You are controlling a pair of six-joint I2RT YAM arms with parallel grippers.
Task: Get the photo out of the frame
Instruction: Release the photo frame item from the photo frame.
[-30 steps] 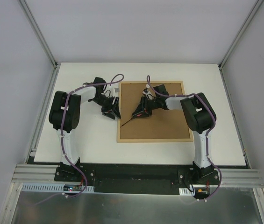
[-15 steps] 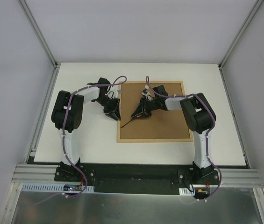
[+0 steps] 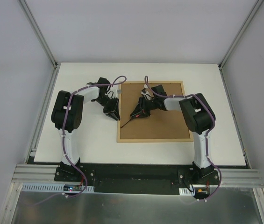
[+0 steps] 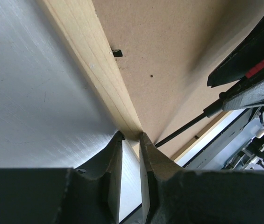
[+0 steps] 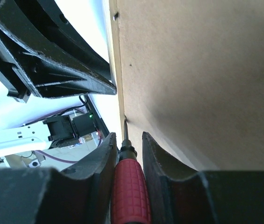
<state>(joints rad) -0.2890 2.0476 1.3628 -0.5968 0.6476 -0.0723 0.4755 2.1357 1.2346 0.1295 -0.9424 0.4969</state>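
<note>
The frame (image 3: 164, 126) lies face down on the table, brown fibreboard back up. The photo is hidden under it. My left gripper (image 3: 113, 112) stands at the frame's left edge. In the left wrist view its fingers (image 4: 129, 135) are closed to a narrow gap astride the light wood rim (image 4: 89, 60). My right gripper (image 3: 139, 113) is over the back's left part, shut on a red-handled screwdriver (image 5: 129, 186). The thin black shaft (image 3: 127, 122) points to the seam between the back (image 5: 202, 70) and the rim.
The white table (image 3: 85, 140) has bare surface left of, behind and in front of the frame. Small black clips (image 4: 117, 52) sit along the back's edge. The two grippers are close together at the frame's left side; the left one shows in the right wrist view (image 5: 52, 65).
My left gripper has closed on the frame's left rim. My right gripper with the screwdriver has barely shifted. The frame has not moved.
</note>
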